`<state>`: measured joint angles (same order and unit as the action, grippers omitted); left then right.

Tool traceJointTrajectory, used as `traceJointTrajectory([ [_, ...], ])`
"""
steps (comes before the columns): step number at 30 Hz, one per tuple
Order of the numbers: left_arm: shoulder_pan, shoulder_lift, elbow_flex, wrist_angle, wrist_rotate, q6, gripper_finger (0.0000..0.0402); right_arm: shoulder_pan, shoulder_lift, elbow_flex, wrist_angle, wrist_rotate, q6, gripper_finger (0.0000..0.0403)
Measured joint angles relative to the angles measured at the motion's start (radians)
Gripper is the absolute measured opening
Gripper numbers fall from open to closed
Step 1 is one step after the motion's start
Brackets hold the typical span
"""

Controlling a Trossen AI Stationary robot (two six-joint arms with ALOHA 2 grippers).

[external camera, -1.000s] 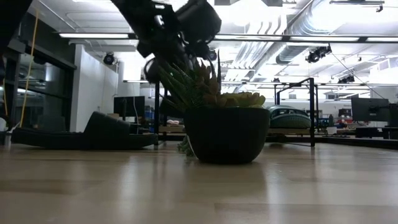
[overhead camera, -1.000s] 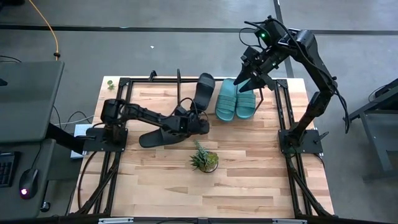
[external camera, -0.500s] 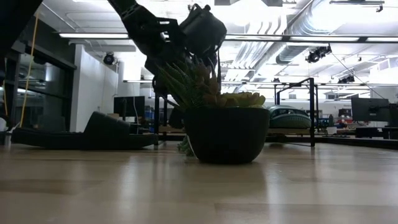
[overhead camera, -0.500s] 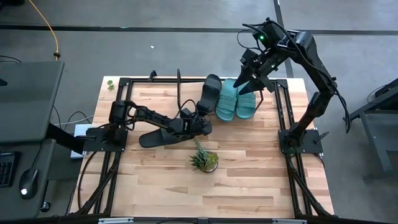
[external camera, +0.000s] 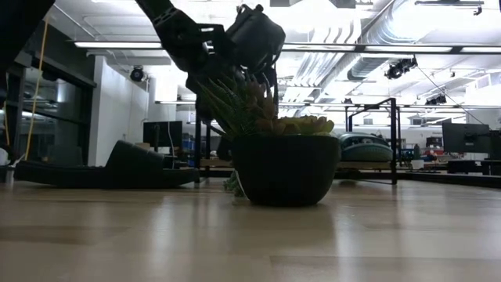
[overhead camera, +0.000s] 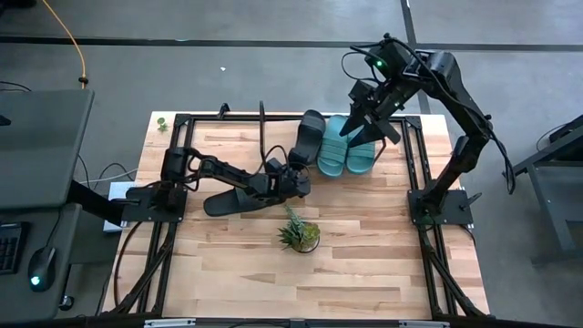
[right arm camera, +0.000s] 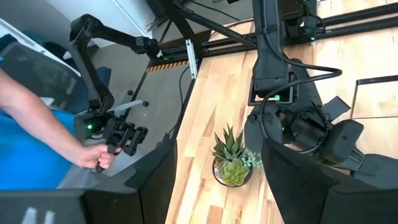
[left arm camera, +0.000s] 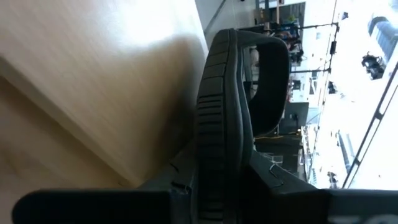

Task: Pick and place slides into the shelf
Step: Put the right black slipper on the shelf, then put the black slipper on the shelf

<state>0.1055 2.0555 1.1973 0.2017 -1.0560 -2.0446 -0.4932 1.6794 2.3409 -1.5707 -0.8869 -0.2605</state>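
Centre frame, the left gripper clamps a black slide by its heel, toe resting on the shelf beside the teal pair. Best to push it level before letting go. The right gripper hangs open, upper right. Ribbed rubber sole, apparently; another black slide lies on the table.

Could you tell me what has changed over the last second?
The left gripper, shut on a black slide, carried it toward the teal slides on the shelf. The open right gripper moved slightly further over them. The second black slide and plant stayed.
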Motion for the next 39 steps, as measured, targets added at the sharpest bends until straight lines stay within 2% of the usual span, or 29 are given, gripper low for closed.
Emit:
traceJointTrajectory([
  [3,0.000,0.003,0.000,0.023,0.030,0.024,0.0063,0.000,0.000,0.000,0.003,0.006,0.016,0.0225],
  [6,-0.001,0.003,0.000,0.032,0.103,0.046,0.0085,0.000,0.000,0.000,0.007,0.007,0.017,0.0225],
  [16,-0.001,0.003,0.001,0.035,0.168,0.076,0.0235,0.000,0.000,0.000,0.008,0.007,0.019,0.0225],
  [23,-0.009,0.003,0.001,0.044,0.310,0.085,0.0302,0.000,0.000,0.000,0.010,0.012,0.007,0.0225],
  [30,-0.030,0.003,0.001,0.162,0.396,0.144,0.0323,0.000,0.000,0.000,0.012,0.014,-0.009,0.0225],
  [39,-0.065,0.003,0.001,0.271,0.509,0.217,0.0309,0.000,0.000,0.000,0.012,0.014,-0.009,0.0224],
])
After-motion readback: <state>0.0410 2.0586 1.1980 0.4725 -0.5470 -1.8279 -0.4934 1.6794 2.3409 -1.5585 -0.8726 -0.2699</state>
